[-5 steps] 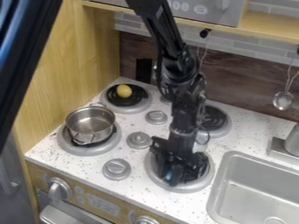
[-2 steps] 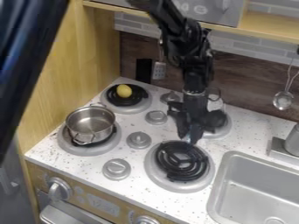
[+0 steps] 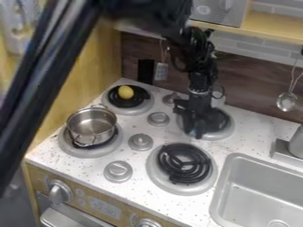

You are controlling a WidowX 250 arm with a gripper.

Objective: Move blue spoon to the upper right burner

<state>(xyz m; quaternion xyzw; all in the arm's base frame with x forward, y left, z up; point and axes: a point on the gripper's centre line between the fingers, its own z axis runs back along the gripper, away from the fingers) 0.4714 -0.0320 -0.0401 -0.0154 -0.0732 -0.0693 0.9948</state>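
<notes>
Black two-finger gripper (image 3: 195, 135) has fingers clenched on the blue spoon (image 3: 192, 131) (just a sliver visible), over the round black-and-silver burner (image 3: 225, 132) near the white speckled surface's (image 3: 251, 135) back edge, presumably for set-down.

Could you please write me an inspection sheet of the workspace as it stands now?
Surface: pale speckled counter; no spill seen.
Job's things: a small blue patch shows low on the tool, probably the spoon, shape not readable; upper right burner partly hidden behind the tool.
Clutter: metal pot on the lower left burner; yellow rounded item on the upper left burner.
Tool: over the upper right burner.
Cables: thin dark loop beside the arm, possibly a cable.
Surroundings: sink at right, ladle hanging at the wall.
</notes>
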